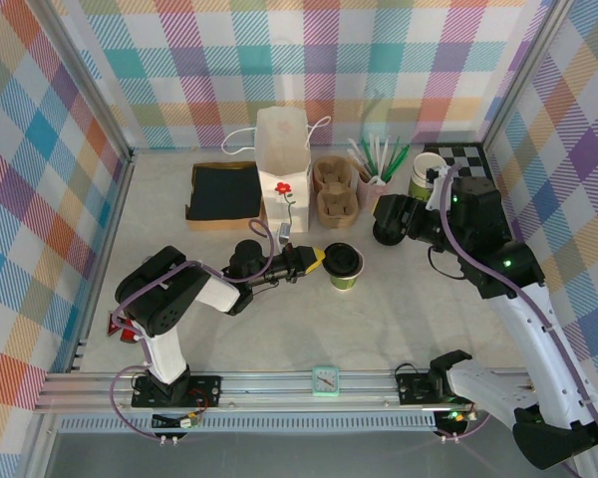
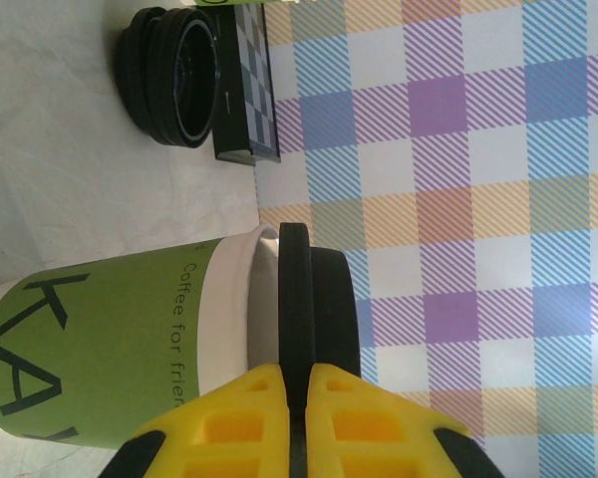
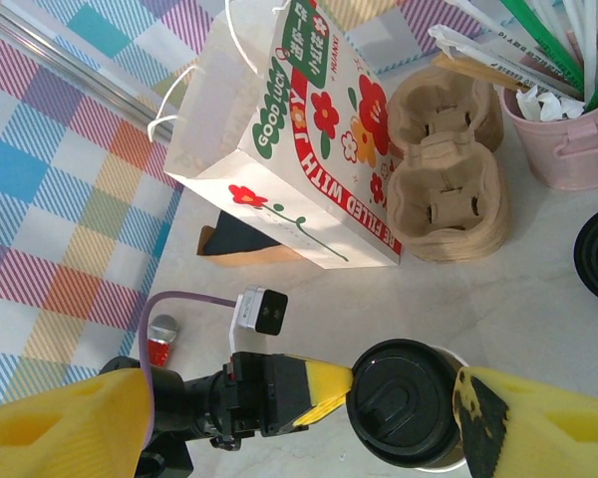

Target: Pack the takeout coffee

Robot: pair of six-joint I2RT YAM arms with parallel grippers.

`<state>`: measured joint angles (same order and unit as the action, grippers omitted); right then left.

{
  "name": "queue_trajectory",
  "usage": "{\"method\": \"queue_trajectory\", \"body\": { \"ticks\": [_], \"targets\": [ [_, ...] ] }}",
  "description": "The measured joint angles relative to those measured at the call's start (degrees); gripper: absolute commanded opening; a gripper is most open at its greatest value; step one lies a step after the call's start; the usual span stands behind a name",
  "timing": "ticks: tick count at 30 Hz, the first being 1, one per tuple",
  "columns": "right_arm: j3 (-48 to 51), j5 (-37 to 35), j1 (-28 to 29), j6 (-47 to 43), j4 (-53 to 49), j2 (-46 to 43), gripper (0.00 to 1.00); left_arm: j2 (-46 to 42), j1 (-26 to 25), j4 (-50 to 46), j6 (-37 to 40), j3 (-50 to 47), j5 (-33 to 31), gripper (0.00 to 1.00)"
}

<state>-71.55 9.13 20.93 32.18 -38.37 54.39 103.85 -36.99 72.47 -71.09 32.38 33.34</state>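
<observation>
A green-and-cream coffee (image 1: 344,266) with a black lid stood upright on the pale counter (image 1: 279,329), near the middle and outside the bag. The left hand (image 1: 314,261) reached in low from the left, its yellow fingers (image 2: 244,413) pressed together on the thin rim of the lid. The right hand (image 3: 304,398) hung to the right of the coffee with its fingers spread wide, holding nothing.

Just behind and left of the coffee stood the tall white flower-printed bag (image 1: 284,164), upright with its top open, much taller than the cup. The left arm lay across the counter in front of the bag's base. Right of the bag sat a brown pulp cup carrier (image 3: 448,179), then a pink cup of straws (image 3: 568,139), then a lidless green-and-cream cup (image 1: 426,181) and a checkered board (image 1: 463,159). A stack of black lids (image 2: 174,75) lay near the board. A flat brown tray with a black inside (image 1: 224,194) lay left of the bag. A small teal clock (image 1: 325,380) sat at the near rail
</observation>
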Motion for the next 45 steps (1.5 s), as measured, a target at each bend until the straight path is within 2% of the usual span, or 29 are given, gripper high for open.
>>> {"method": "queue_trajectory", "body": {
  "ticks": [26,45],
  "targets": [
    [0.28,0.48,0.00,0.20,1.86,-0.57,0.79,0.79,-0.22,0.17,0.00,0.02,0.02,0.13],
    [1.51,0.59,0.00,0.44,2.78,-2.19,0.78,1.11,-0.66,0.17,0.09,0.46,0.02,0.22]
  ]
}}
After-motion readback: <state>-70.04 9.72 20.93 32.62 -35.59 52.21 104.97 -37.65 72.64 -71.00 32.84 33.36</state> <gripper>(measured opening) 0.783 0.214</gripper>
